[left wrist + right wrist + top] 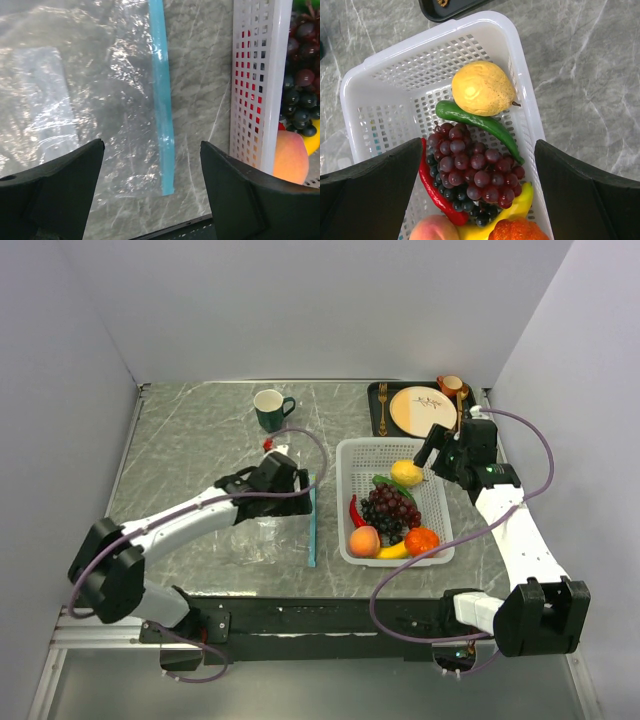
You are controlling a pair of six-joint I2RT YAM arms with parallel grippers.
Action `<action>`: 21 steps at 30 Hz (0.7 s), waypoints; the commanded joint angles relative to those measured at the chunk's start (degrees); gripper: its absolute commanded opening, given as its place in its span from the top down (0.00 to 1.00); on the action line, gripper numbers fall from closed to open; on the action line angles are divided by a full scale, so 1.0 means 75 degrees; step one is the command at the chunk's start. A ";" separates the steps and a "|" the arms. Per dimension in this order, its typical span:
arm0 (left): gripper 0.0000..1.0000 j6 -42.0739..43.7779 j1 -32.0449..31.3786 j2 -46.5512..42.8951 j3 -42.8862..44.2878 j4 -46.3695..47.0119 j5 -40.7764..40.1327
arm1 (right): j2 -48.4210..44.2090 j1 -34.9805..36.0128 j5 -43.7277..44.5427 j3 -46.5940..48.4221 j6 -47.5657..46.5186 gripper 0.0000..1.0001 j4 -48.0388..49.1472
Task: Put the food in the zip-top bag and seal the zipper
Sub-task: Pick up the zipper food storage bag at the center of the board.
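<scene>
The clear zip-top bag (262, 537) (75, 100) lies flat on the marble table, left of the basket. Its teal zipper (313, 525) (163, 100) runs along the edge nearest the basket. My left gripper (287, 490) (152, 165) hangs open above the zipper's far end, nothing between its fingers. The food sits in the white basket (345, 502) (440, 37): pear (482, 89), green pepper (480, 122), grape bunch (472, 170), red chili (432, 190), peach (432, 230), banana (515, 215), orange (517, 231). My right gripper (430, 450) (477, 150) is open near the pear.
A green mug (270, 410) stands at the back. A black tray with a cream plate and cutlery (425, 410) lies behind the basket, right by my right arm. The basket's wall (255, 75) is close to the right of the left gripper. The table's front edge runs just below the bag.
</scene>
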 commanded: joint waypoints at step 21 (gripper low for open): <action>0.42 -0.0706 -0.0910 0.2803 0.1737 -0.0667 -0.1076 | -0.0183 -0.0030 0.0337 0.0065 0.0073 0.00 -0.0209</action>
